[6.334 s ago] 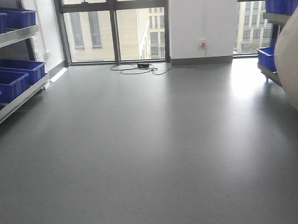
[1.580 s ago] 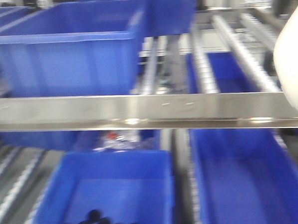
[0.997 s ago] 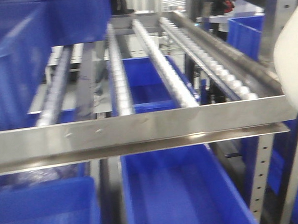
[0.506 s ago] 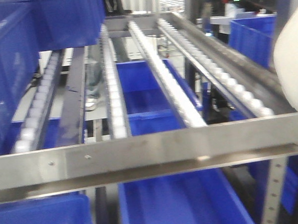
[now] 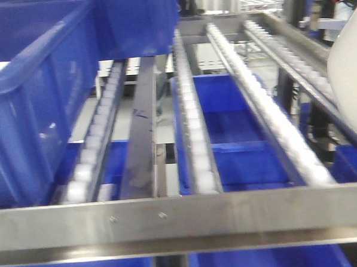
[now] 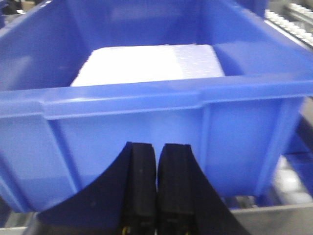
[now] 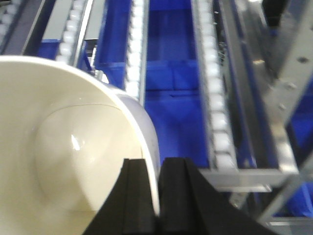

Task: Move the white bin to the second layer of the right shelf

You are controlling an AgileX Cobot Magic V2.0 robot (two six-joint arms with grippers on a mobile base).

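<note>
The white bin [image 7: 63, 147] fills the left of the right wrist view, mouth toward the camera, and my right gripper [image 7: 157, 169] is shut on its rim wall. Its cream side also bulges in at the right edge of the front view, the white bin [image 5: 350, 76] hanging beside the rack. The right shelf second layer [image 5: 193, 127] lies straight ahead: lanes of white rollers between rails behind a steel front rail [image 5: 183, 220]. Those rollers [image 7: 215, 112] run below the bin. My left gripper [image 6: 157, 152] is shut on nothing, facing a blue crate wall [image 6: 146, 127].
A large blue crate [image 5: 33, 99] occupies the left of the roller level; it holds a white sheet [image 6: 151, 63]. More blue crates [image 5: 238, 136] sit on the level underneath. A perforated steel upright [image 7: 293, 73] stands at the rack's right.
The rack has slid rightward and nearer in the front view, and the blue crate on the left looms larger. The bin stays at the right edge, still held.
</note>
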